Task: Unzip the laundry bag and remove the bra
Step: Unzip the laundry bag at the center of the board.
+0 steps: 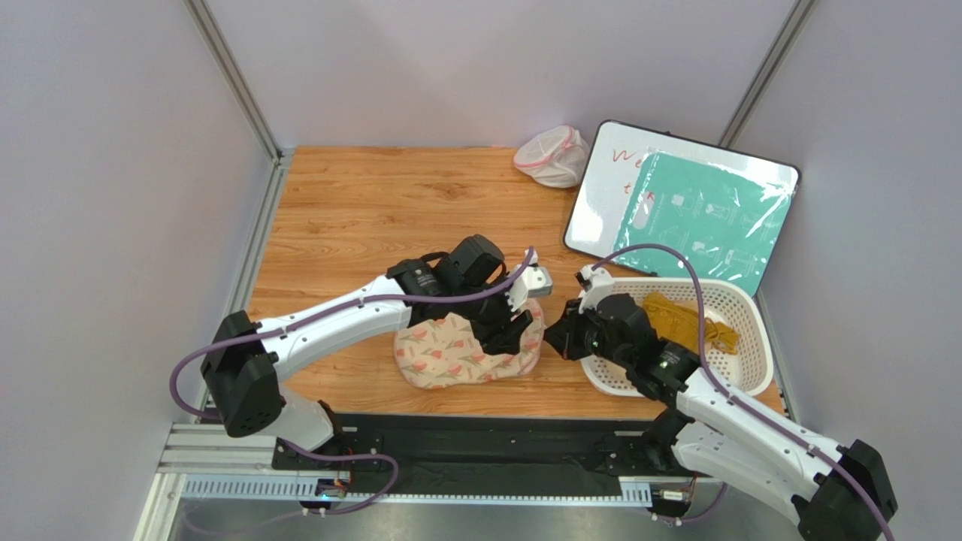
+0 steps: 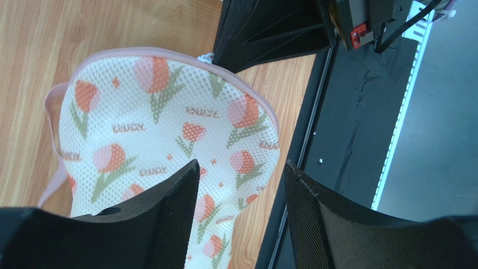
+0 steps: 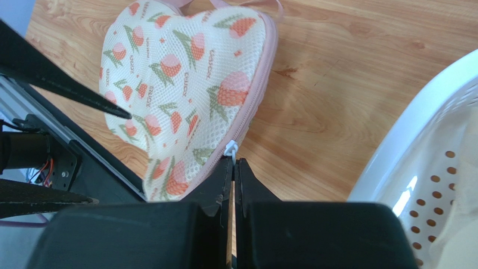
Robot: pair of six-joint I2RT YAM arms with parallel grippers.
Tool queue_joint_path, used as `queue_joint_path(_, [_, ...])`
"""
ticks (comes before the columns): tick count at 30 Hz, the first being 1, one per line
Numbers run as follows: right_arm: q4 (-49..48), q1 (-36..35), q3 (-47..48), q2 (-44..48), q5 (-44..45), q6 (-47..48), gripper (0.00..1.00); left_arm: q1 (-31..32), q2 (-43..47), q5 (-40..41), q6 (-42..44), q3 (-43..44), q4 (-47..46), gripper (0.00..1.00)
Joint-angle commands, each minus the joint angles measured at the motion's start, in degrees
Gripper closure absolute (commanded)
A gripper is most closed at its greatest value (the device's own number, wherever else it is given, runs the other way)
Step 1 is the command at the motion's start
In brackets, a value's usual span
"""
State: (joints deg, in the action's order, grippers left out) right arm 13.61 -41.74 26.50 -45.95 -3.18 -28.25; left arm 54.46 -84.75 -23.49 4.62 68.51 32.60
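The laundry bag (image 1: 452, 355), cream mesh with orange-pink tulips and pink edging, lies flat on the wooden table near its front edge. My left gripper (image 1: 514, 327) hovers open over the bag's right end. In the left wrist view the bag (image 2: 168, 123) lies below the left gripper (image 2: 241, 168), with nothing held between the fingers. My right gripper (image 1: 553, 336) meets the bag's right edge. In the right wrist view the right gripper (image 3: 234, 161) is shut on the white zipper pull (image 3: 230, 149) of the bag (image 3: 179, 73). The bra is hidden.
A white perforated basket (image 1: 740, 304) holding yellow-brown cloth stands right of the bag, close behind my right arm. A whiteboard with a green sheet (image 1: 678, 209) lies at the back right. A small white mesh pouch (image 1: 553, 156) sits at the back wall.
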Motion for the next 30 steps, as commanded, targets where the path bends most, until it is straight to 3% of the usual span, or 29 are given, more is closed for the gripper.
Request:
queue_joint_path(1, [-3.85, -2.56, -1.1, 1.92, -1.04, -2.86, 1.0, 0.3, 1.69, -2.09, 0.04, 0.31, 0.01, 0.34])
queue_joint_path(17, [-6.75, -12.66, -3.65, 3.67, 3.09, -8.48, 1.0, 1.44, -1.12, -1.3, -1.28, -0.13, -1.13, 0.3])
queue_joint_path(30, [-5.7, -13.19, -1.98, 3.94, 5.82, -7.79, 1.0, 2.32, -4.1, 1.42, -2.16, -0.13, -0.34, 0.29])
